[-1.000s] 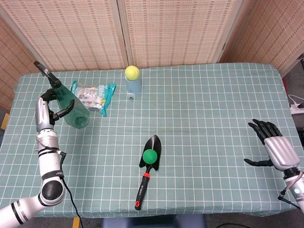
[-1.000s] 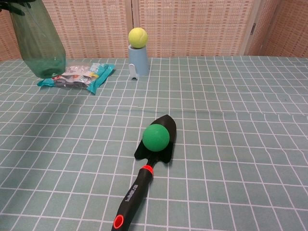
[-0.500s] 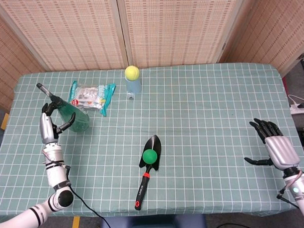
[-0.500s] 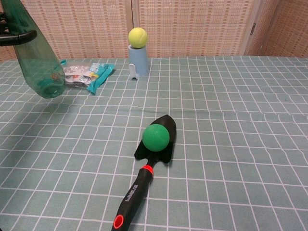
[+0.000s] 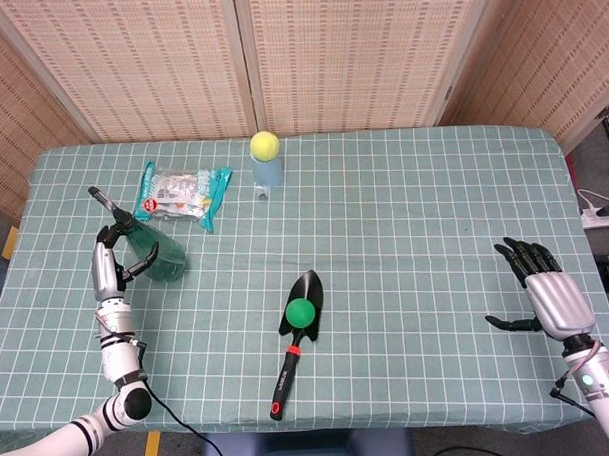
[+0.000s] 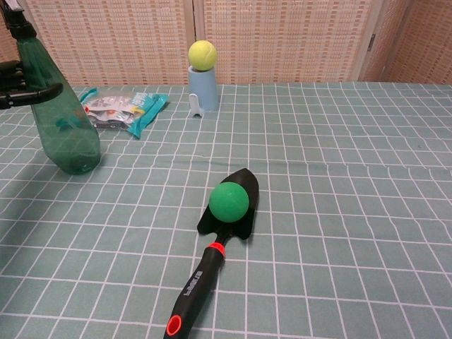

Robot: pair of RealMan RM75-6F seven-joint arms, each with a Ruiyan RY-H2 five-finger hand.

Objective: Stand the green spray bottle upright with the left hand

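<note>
— Where do we have the bottle (image 6: pixel 62 116) now?

— Near the left edge of the table (image 5: pixel 403 195), just in front of the snack pack (image 5: pixel 183 192). In the chest view its base sits on the cloth and the body leans a little, nozzle up and to the left.

— And our left hand (image 5: pixel 114 267)?

— We see it wrapped around the bottle's upper part; in the chest view dark fingers (image 6: pixel 28 95) curl across the neck. We hold it.

— The right hand (image 5: pixel 543 292)?

— At the right edge of the table, fingers spread apart, nothing in it. It is well apart from everything else.

— What else do we see on the cloth?

— A trowel (image 6: pixel 212 251) lies near the front middle, blade pointing away from us, with a green ball (image 6: pixel 229 200) resting on the blade. At the back stands a blue cup (image 6: pixel 203 90) with a yellow ball (image 6: pixel 202 54) on top, just right of the snack pack.
</note>
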